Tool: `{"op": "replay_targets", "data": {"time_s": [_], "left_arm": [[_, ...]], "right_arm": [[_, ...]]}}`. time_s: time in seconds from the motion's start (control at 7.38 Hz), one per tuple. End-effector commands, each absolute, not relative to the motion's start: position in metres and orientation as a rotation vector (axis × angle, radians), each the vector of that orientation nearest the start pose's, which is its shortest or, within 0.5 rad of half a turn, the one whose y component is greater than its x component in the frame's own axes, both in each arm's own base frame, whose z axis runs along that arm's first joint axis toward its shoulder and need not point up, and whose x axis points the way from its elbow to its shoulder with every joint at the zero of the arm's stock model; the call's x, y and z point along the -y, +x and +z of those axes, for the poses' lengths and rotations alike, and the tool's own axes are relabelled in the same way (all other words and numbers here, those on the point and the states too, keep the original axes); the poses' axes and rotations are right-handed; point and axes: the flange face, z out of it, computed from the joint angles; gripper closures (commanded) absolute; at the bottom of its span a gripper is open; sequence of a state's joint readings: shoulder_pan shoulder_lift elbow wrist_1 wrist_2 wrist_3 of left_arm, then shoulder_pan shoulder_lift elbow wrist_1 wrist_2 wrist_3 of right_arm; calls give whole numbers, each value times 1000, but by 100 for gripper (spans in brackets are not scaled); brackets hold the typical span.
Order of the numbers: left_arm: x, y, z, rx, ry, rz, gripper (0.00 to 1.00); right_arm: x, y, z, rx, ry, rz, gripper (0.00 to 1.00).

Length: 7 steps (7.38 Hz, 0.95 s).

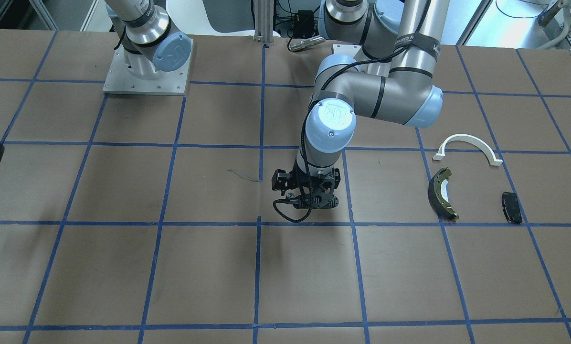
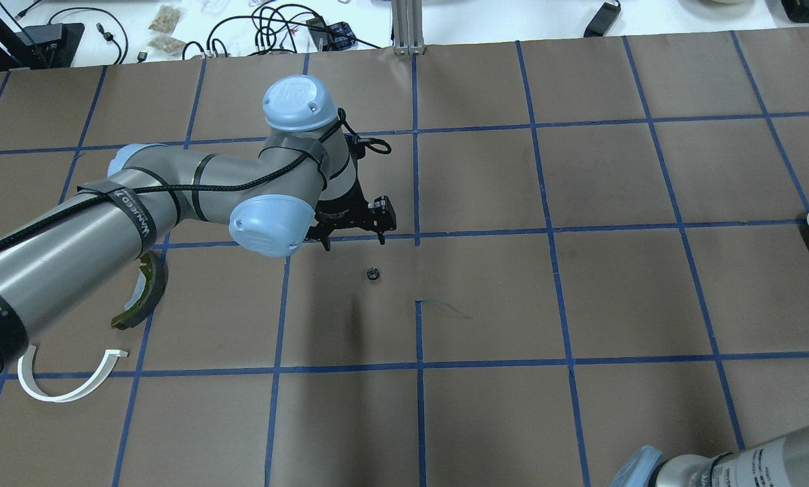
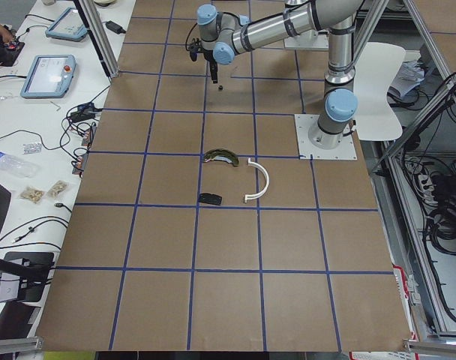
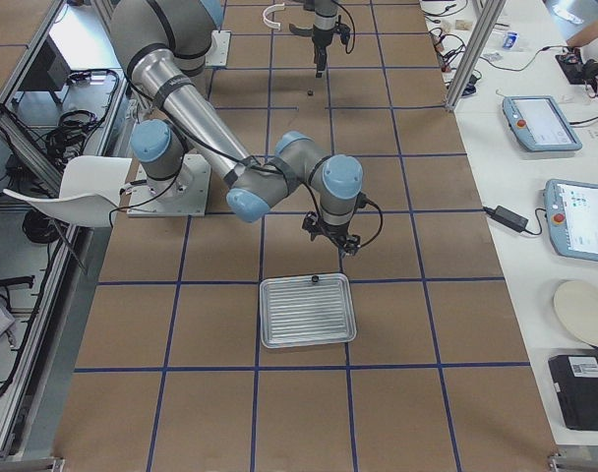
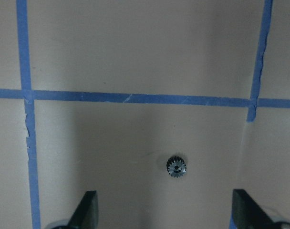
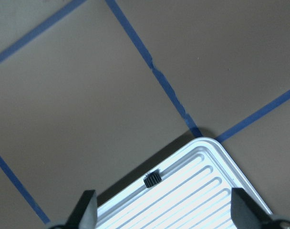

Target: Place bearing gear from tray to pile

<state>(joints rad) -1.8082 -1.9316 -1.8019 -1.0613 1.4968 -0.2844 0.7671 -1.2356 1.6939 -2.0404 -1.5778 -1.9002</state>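
A small toothed bearing gear [image 5: 176,167] lies on the brown table, just ahead of my open, empty left gripper [image 5: 164,210], which hovers above it. In the overhead view the gear [image 2: 373,274] sits slightly nearer the robot than the left gripper [image 2: 354,233]. My right gripper [image 6: 161,210] is open and empty above a corner of the ribbed silvery tray [image 6: 207,191]. A second small black gear [image 6: 153,179] rests near the tray's edge. The pile is a white half-ring bracket [image 1: 467,148], a brake shoe [image 1: 442,193] and a black pad [image 1: 512,207], well away from the left gripper [image 1: 309,198].
Blue tape lines grid the brown table [image 2: 580,304]. The tray [image 4: 307,310] lies at the robot's right end of the table, in front of the right gripper [image 4: 330,241]. An aluminium post [image 2: 408,27] and cables stand at the far edge.
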Motion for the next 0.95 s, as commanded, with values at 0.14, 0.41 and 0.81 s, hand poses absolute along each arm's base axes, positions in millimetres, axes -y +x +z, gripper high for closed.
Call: {"op": "replay_targets", "data": {"time_s": [0.14,0.41,0.81], "left_arm": [[506,-277,196,-3159,-56,243,6],[500,-276,179,-3184,-53,153,9],[499,-277,163,-3181,-55,195,18]], "right_arm": [[511,-365,232,-2410,-2045,23,2],[506,-362,216,-2346,-2081,24,4],[489,-344,184,-2324,-2225,31,11]]}}
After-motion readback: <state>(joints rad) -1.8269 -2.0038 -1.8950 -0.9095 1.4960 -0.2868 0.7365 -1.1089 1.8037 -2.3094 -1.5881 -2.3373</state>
